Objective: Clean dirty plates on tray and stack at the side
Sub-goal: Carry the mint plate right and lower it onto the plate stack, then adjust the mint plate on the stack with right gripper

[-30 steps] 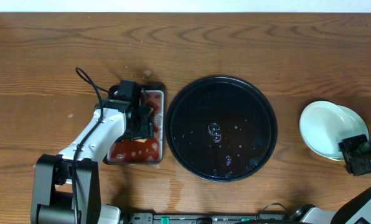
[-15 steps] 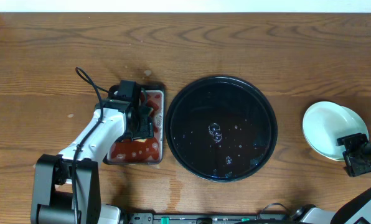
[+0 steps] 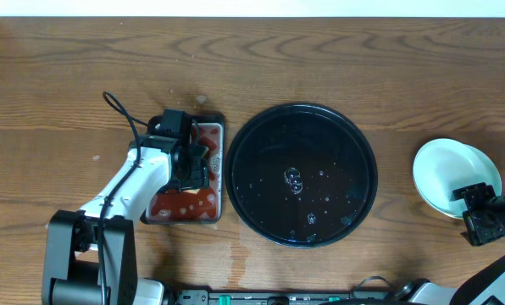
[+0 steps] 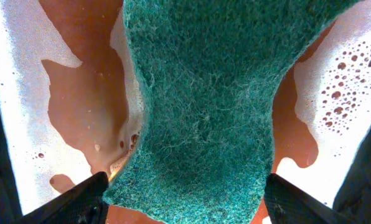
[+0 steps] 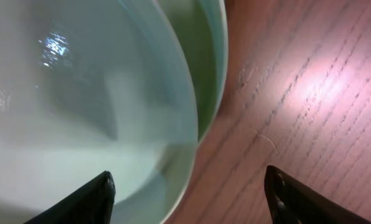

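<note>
Where the tabletop (image 3: 388,68) runs right of the black tray (image 3: 269,152), the plates (image 3: 446,174) lie stacked flat, faces up — round, no long axis, slightly offset. The right gripper (image 5: 188,199) spreads wide at their rim — the left gripper (image 4: 185,199) pinches a green sponge (image 4: 204,112) over a small metal tray (image 3: 222,169)

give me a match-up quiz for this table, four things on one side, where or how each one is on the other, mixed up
Things:
1. black tray
2. plates
3. green sponge
4. small metal tray

Place or state:
a. stacked on bare wood, far right
b. held in the left gripper
c. middle of the table, no plates on it
d. left of centre, holds foamy liquid

Pairs: 1-c, 2-a, 3-b, 4-d
</note>
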`<state>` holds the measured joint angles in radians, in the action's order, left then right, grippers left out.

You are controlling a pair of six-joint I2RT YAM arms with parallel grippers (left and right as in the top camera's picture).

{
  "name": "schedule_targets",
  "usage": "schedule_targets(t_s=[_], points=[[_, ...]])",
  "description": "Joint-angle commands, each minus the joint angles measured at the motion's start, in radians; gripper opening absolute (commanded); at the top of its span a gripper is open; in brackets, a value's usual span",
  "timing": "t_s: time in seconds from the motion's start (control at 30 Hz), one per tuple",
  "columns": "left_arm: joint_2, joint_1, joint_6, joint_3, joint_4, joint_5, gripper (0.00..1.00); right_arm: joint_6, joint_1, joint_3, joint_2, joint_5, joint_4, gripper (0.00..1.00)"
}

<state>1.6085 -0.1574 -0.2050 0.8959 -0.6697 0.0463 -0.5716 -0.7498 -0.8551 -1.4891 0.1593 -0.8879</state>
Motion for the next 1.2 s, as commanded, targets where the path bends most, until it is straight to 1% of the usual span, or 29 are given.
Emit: schedule_targets(t_s=[0.0, 0.27, 0.33, 0.6, 0.67, 0.7, 0.83, 0.97, 1.07, 1.17], points=[[0.004, 0.004, 0.005, -0.009, 0.0, -0.005, 0.79, 0.012, -0.004, 0.005, 0.019, 0.006, -0.025, 0.77], [0.004, 0.004, 0.005, -0.009, 0.0, -0.005, 0.79, 0.012, -0.004, 0.005, 0.019, 0.006, -0.11, 0.8], [0.004, 0.004, 0.005, -0.009, 0.0, -0.005, 0.79, 0.013, -0.004, 0.005, 0.019, 0.006, -0.115, 0.82], [0.004, 0.004, 0.005, -0.009, 0.0, -0.005, 0.79, 0.019, -0.004, 0.005, 0.019, 0.014, -0.107, 0.82], [0.004, 0.004, 0.005, -0.009, 0.0, -0.005, 0.79, 0.041, -0.004, 0.005, 0.019, 0.076, -0.08, 0.82], [0.004, 0.004, 0.005, -0.009, 0.0, -0.005, 0.79, 0.082, -0.004, 0.005, 0.019, 0.134, -0.058, 0.82], [0.004, 0.004, 0.005, -0.009, 0.0, -0.005, 0.79, 0.259, -0.003, 0.005, 0.019, 0.461, 0.037, 0.82], [0.004, 0.004, 0.005, -0.009, 0.0, -0.005, 0.79, 0.351, 0.013, 0.004, 0.019, 0.688, 0.109, 0.73], [0.004, 0.004, 0.005, -0.009, 0.0, -0.005, 0.79, 0.376, 0.043, -0.003, 0.019, 0.74, 0.106, 0.63], [0.004, 0.004, 0.005, -0.009, 0.0, -0.005, 0.79, 0.39, 0.085, -0.014, 0.019, 0.727, 0.081, 0.61]])
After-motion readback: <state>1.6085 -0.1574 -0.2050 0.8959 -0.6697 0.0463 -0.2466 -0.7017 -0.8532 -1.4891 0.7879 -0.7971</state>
